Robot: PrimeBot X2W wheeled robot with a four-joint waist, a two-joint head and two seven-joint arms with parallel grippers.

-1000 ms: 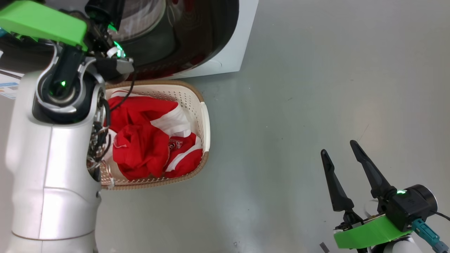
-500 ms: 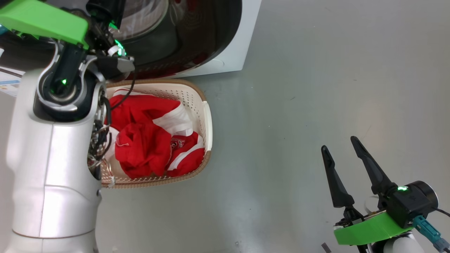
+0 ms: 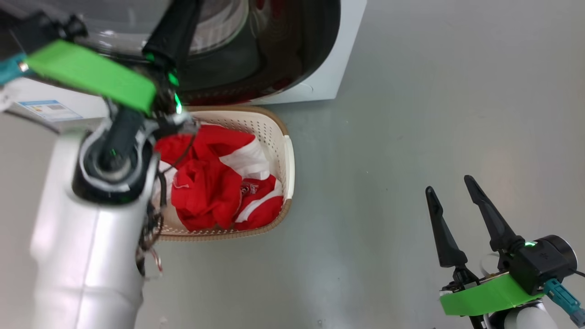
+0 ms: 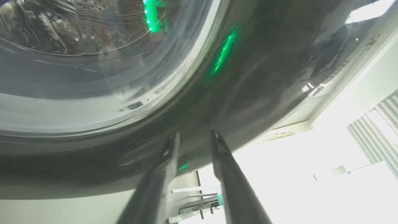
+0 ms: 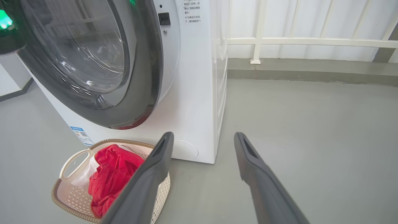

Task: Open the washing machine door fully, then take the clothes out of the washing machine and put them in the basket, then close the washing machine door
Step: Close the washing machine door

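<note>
Washing machine (image 5: 199,93): standing white, front facing the basket.
Washing machine door (image 5: 146,62): lying close against the washing machine front.
Basket (image 3: 289,155): sitting just before the washing machine.
Clothes (image 3: 205,183): lying heaped in the basket.
Left gripper (image 4: 194,137): fingertips just off the door's black rim, jaws slightly parted, gripping nothing.
Right gripper (image 3: 449,183): hovering well clear of the washing machine, jaws spread, empty.

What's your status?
Left tool narrowly open at glossy black round door, ajar; right tool open, idle. Red clothes in cream perforated basket. Nothing blocking.

The left gripper (image 4: 196,134) points its two fingers, a little apart, at the washing machine door (image 4: 248,77). The door's shiny black rim goes round clear glass.
</note>
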